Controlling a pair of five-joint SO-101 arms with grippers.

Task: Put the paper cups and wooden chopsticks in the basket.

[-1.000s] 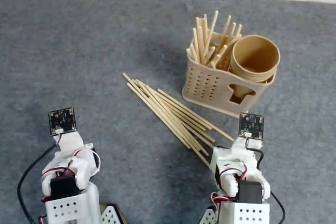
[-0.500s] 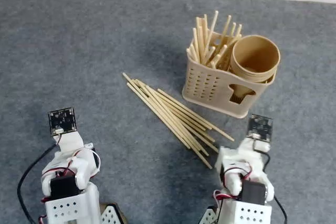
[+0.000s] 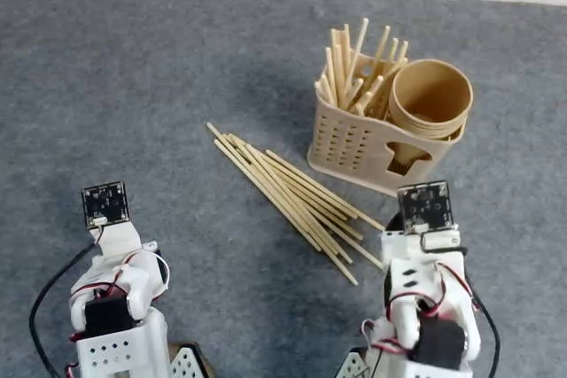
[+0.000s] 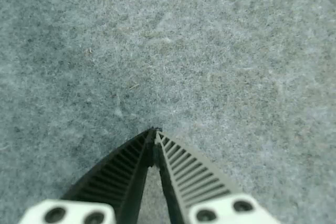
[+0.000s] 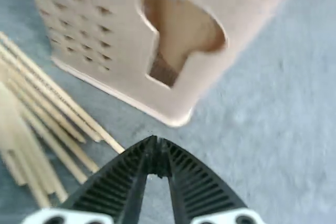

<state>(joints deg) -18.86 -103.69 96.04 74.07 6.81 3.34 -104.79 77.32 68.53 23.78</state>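
Beige basket (image 3: 350,143), high view: paper cups (image 3: 431,95) and some wooden chopsticks (image 3: 354,64) in, loose bundle (image 3: 292,196) just beside it to go; left wrist: left gripper (image 4: 156,132) closed, empty, well apart from it; right wrist: right gripper (image 5: 153,142) closed, empty, near its wall.

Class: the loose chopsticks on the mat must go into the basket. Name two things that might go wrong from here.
1. The chopsticks lie flat in an overlapping pile, so the jaws may lift a few and scatter the rest.
2. The right arm sits close to the basket; a swing might knock it over.
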